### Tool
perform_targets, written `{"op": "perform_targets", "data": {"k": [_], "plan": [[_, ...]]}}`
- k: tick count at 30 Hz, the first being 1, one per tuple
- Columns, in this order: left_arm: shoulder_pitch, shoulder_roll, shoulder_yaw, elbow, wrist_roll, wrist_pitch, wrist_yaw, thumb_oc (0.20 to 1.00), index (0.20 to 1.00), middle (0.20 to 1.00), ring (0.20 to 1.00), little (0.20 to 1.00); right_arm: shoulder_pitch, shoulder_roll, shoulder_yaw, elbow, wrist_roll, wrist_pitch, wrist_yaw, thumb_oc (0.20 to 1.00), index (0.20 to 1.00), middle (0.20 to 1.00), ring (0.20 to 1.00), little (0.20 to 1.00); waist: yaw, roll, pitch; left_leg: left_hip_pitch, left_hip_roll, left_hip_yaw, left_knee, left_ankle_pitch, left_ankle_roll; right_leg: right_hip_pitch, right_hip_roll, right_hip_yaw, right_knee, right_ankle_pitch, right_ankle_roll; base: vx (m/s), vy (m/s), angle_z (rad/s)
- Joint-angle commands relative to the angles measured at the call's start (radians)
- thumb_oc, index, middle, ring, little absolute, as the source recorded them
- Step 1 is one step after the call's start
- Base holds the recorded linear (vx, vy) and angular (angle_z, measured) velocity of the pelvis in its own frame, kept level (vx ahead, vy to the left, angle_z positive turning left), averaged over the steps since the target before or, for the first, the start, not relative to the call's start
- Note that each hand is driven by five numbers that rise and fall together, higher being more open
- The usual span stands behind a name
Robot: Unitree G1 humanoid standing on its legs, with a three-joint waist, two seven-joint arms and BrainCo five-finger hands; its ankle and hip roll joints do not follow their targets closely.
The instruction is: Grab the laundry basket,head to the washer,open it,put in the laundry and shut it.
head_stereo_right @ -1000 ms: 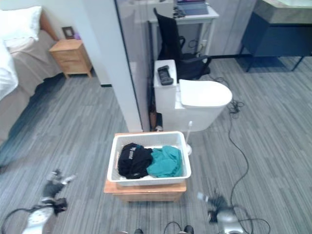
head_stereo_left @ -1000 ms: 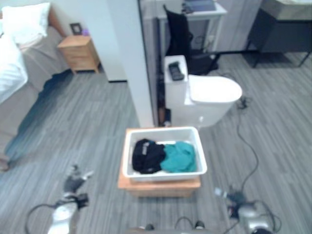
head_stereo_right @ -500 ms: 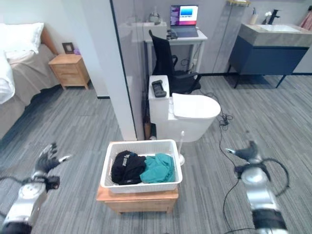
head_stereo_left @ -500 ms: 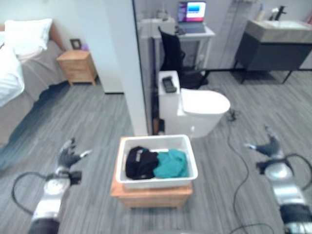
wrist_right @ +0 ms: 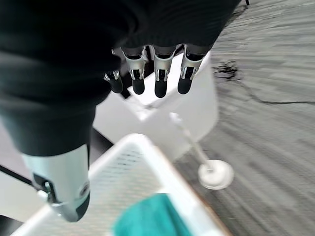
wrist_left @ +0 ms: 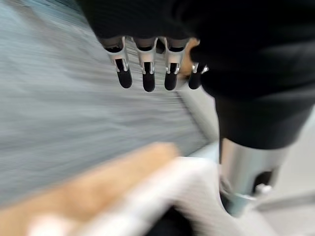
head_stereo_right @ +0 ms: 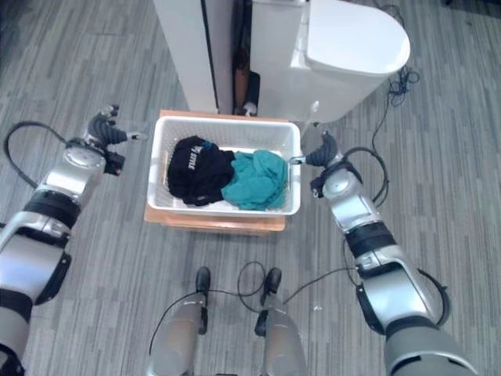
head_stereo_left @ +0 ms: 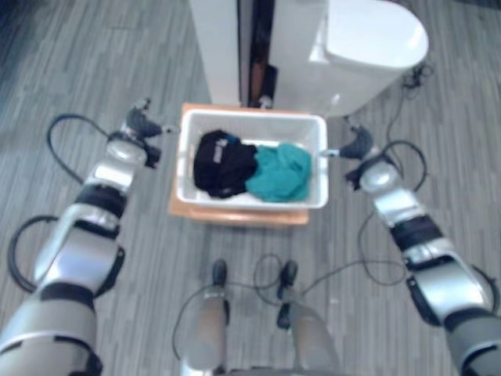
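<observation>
Toilet: white, lid down, beyond the basket; a white partition wall stands beside it.

Wooden stand: low, light wood, carrying the basket.

Laundry basket: white, rectangular, perforated walls, seated on the stand. Long axis runs left to right, so each short end faces one hand. Holds a black garment on the left and a teal garment on the right, touching at the middle.

Left hand: just beside the basket's left end, apart from the rim; fingers relaxed and spread, thumb pointing at the rim, nothing held.

Right hand: close against the basket's right end, thumb about at the rim, contact unclear; fingers loosely extended, nothing held.

Toilet brush: white, upright on the floor by the toilet.

Judgement: both hands flank the basket evenly, the right slightly nearer; closing inward onto the short-end rims would be the grab.
</observation>
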Motion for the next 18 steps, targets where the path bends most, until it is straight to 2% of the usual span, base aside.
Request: {"op": "perform_targets", "data": {"k": [1, 6, 9, 14, 18], "plan": [[-0.109, -0.032, -0.031, 0.082, 0.041, -0.034, 0.019, 1.0, 1.0, 1.0, 1.0, 1.0, 0.041, -0.073, 0.001, -0.024, 0.038, -0.041, -0.062, 1.0, 1.0, 1.0, 1.0, 1.0, 0.008, 0.019, -0.061, 0.013, 0.036, -0.06, -0.085, 0.044, -0.008, 0.023, -0.106, 0.011, 0.137, -0.119, 0.127, -0.07, 0.013, 0.12], [-0.179, -0.074, -0.067, 0.128, 0.107, -0.036, 0.026, 1.0, 1.0, 1.0, 1.0, 1.0, 0.1, -0.123, -0.046, -0.033, 0.033, -0.056, -0.078, 1.0, 1.0, 1.0, 1.0, 1.0, 0.0, 0.025, -0.04, 0.028, 0.041, -0.053, -0.089, 0.043, -0.013, 0.038, -0.109, 0.008, 0.127, -0.115, 0.132, -0.01, 0.006, 0.02], [-0.172, -0.1, -0.05, 0.067, 0.16, -0.03, 0.048, 1.0, 1.0, 1.0, 1.0, 1.0, 0.149, -0.153, -0.095, -0.042, 0.007, -0.051, -0.087, 1.0, 1.0, 1.0, 1.0, 1.0, -0.006, 0.036, -0.022, 0.034, 0.04, -0.049, -0.091, 0.041, -0.015, 0.039, -0.112, 0.014, 0.13, -0.117, 0.132, -0.02, 0.023, -0.01], [-0.144, -0.118, -0.027, 0.032, 0.164, -0.027, 0.065, 1.0, 1.0, 1.0, 1.0, 1.0, 0.151, -0.137, -0.103, -0.039, -0.007, -0.046, -0.088, 1.0, 1.0, 1.0, 1.0, 1.0, -0.01, 0.042, -0.006, 0.031, 0.04, -0.041, -0.083, 0.04, -0.015, 0.023, -0.11, 0.027, 0.138, -0.117, 0.129, -0.01, 0.007, -0.02], [-0.14, -0.153, -0.034, 0.054, 0.162, -0.027, 0.076, 1.0, 1.0, 1.0, 1.0, 1.0, 0.1, -0.094, -0.056, 0.001, 0.008, -0.049, -0.098, 1.0, 1.0, 1.0, 1.0, 1.0, -0.011, 0.05, 0.007, 0.02, 0.042, -0.036, -0.078, 0.043, -0.014, 0.01, -0.111, 0.034, 0.141, -0.114, 0.127, -0.02, 0.023, -0.13]]}}
